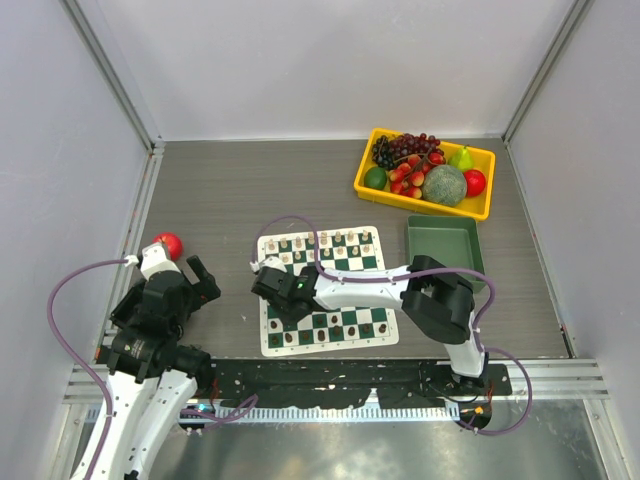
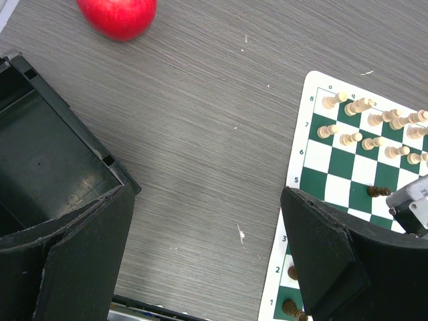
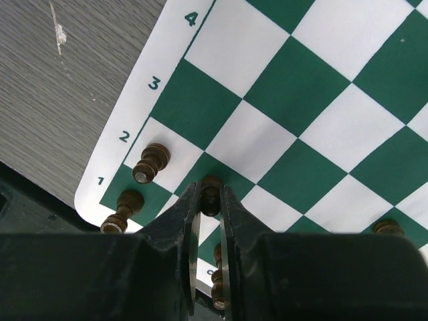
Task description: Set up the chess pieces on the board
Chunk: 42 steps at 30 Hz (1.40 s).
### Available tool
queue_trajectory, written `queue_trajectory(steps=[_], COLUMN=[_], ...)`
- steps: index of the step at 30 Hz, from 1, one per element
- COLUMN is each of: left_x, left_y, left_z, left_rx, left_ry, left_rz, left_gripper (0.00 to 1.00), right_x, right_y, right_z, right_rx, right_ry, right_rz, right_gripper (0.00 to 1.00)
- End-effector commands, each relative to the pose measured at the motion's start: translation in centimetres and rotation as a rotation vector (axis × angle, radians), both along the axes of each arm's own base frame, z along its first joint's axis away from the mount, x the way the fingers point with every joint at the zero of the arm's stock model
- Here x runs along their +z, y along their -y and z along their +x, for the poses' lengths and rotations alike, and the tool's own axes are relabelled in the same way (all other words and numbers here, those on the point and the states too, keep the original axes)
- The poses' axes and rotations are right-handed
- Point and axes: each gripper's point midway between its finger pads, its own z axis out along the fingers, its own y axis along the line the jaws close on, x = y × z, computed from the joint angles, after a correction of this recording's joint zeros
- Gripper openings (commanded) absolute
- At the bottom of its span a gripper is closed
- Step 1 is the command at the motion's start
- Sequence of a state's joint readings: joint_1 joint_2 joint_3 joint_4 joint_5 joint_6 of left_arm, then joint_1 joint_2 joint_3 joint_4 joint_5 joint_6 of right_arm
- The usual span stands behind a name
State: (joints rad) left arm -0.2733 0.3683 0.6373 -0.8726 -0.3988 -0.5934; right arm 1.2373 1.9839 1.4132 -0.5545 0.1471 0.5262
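The green and white board lies mid-table. Cream chess pieces stand on its far rows and dark chess pieces on its near rows. My right gripper is at the board's near left corner, shut on a dark pawn that sits on a green square in row 2. Two more dark pieces stand just left of it. My left gripper is open and empty over bare table, left of the board. Cream pieces show in that view too.
A red apple lies by the left arm and also shows in the left wrist view. A plain green bin stands right of the board. A yellow tray of fruit is at the far right.
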Motion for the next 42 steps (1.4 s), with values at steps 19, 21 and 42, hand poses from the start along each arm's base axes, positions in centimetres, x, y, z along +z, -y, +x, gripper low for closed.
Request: queue_trajectory(steps=[19,21,42], left_x=[0.4,0.4,0.3], left_y=[0.0,0.0,0.0], left_z=[0.3,0.3,0.4], left_rx=[0.005,0.005,0.005], left_ry=[0.026,0.027,0.023], left_rz=[-0.004,-0.004,-0.003], left_gripper=[0.99,0.99,0.99], right_x=[9.0,9.7,4.0], right_y=[-0.7,0.0,3.1], right_z=[3.9,5.1,13.9], right_rx=[-0.056,-0.091,-0.236], right_ry=[0.205,0.225,0.167], right_rz=[0.150,0.158,0.058], right_gripper=[0.47,0.47,0.47])
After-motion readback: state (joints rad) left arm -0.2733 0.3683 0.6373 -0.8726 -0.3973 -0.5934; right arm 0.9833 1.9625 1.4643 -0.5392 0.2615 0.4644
